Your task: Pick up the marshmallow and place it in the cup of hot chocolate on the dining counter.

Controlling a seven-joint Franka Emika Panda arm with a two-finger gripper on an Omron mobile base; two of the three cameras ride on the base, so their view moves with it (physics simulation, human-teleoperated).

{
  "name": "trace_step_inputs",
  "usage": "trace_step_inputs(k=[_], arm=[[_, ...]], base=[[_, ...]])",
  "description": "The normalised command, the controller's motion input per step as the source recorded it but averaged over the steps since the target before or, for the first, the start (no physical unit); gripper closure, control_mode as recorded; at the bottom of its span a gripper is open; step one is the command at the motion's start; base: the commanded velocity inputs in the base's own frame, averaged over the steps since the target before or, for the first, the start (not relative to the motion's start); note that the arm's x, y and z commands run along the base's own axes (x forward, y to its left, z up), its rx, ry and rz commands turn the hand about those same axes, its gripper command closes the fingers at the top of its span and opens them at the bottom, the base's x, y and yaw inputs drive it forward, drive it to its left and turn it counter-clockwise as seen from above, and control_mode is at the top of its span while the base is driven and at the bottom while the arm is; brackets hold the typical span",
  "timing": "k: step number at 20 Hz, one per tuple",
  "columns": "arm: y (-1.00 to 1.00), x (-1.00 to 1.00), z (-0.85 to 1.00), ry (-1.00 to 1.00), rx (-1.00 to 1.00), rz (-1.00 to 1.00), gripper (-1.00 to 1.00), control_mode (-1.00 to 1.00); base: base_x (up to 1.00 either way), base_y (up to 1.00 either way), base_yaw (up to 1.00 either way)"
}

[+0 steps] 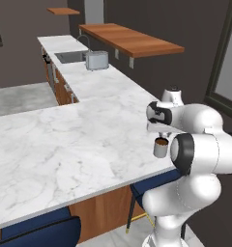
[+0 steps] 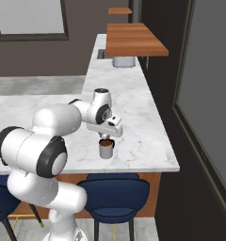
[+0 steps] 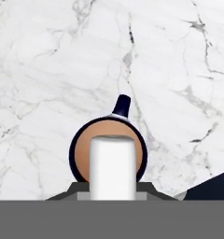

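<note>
Marble dining counter (image 1: 65, 149) carries the cup of hot chocolate (image 2: 106, 148) near its edge. Seen from the hand, the gripper (image 3: 112, 189) pinches the marshmallow (image 3: 112, 165) directly above the brown liquid; both base views hide the marshmallow.

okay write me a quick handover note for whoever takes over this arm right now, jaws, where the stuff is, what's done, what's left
Gripper: jaws shut on the marshmallow, held directly above the cup of hot chocolate.
Cup: upright on the dining counter, close to its near edge, above a blue stool.
Done: marshmallow picked up and carried over the cup.
Left: open the jaws so it drops into the chocolate, then lift clear.
</note>
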Motion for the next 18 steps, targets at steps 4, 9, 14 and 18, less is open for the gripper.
trace_step_inputs(k=[4,9,14,18], arm=[[-0.04,0.00,-0.24,0.00,0.00,0.00,1.00,-1.00],[0.00,0.08,-0.26,0.00,0.00,0.00,1.00,-1.00],[0.00,0.16,-0.17,0.01,0.00,0.00,1.00,-1.00],[0.00,0.06,-0.09,0.03,0.00,0.00,1.00,-1.00]], base=[[0.00,0.00,0.00],[0.00,0.00,0.00],[0.00,0.00,0.00],[0.00,0.00,0.00]])
